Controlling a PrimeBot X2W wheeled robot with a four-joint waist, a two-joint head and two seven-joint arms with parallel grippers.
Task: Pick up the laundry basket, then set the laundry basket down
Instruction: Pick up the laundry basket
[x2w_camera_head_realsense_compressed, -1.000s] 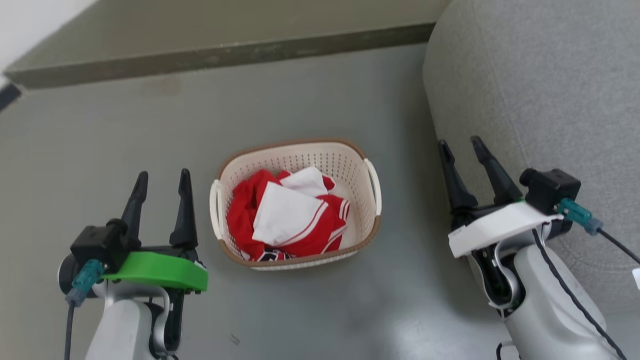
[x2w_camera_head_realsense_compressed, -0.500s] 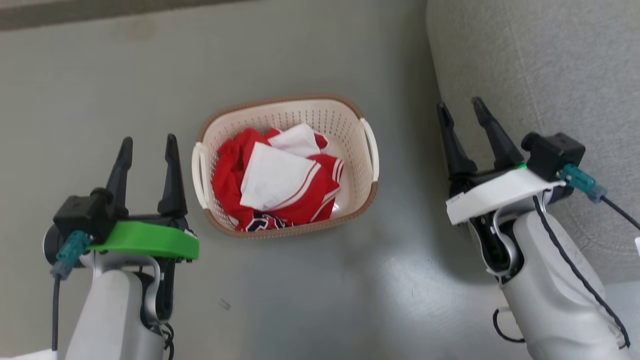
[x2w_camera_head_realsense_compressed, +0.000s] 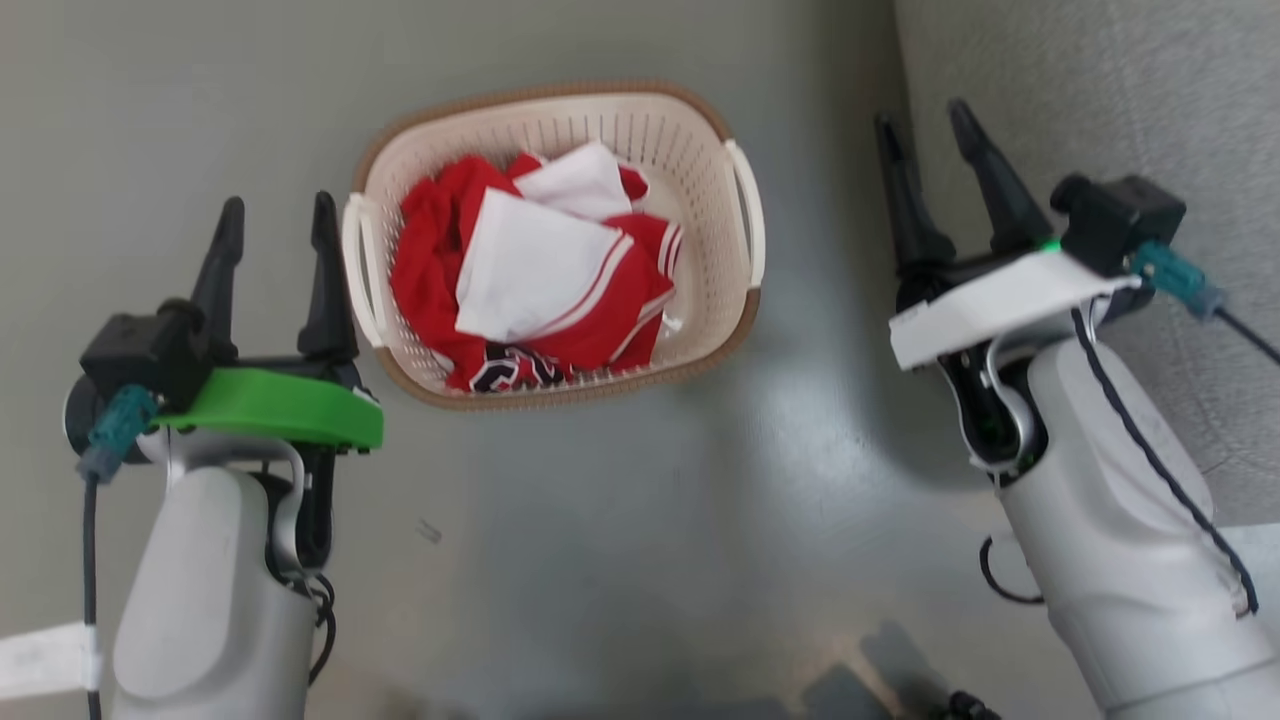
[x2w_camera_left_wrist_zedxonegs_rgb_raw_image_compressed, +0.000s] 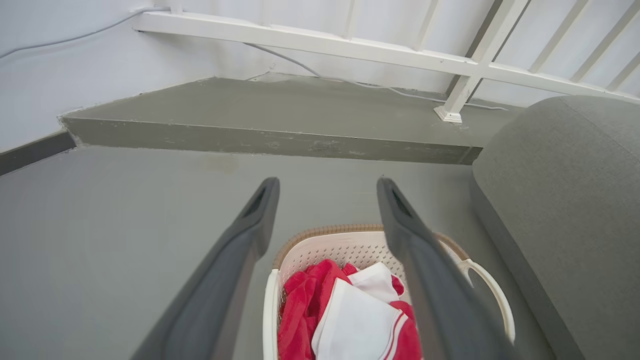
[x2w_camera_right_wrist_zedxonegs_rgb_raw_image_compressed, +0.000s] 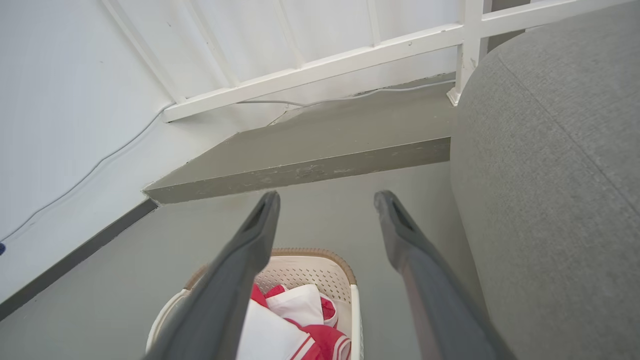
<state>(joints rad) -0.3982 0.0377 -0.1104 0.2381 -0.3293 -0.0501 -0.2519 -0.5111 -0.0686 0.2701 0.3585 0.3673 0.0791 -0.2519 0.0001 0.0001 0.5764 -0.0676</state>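
You have nothing done yet: the laundry basket (x2w_camera_head_realsense_compressed: 700, 200) sits on the grey floor (x2w_camera_head_realsense_compressed: 600, 520) beside the sofa (x2w_camera_head_realsense_compressed: 1100, 90), red and white clothes (x2w_camera_head_realsense_compressed: 530, 270) inside, neither handle grasped. Your left gripper (x2w_camera_head_realsense_compressed: 276, 215) hangs spread and empty just beside the left handle (x2w_camera_head_realsense_compressed: 362, 260), your right gripper (x2w_camera_head_realsense_compressed: 922, 130) equally spread but apart from the right handle (x2w_camera_head_realsense_compressed: 752, 215) — grasp, lift and set-down all remain.

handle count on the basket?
2. Left handle on the laundry basket's left side, close beside the left hand; right handle on its right side, toward the right hand. None appears hidden.
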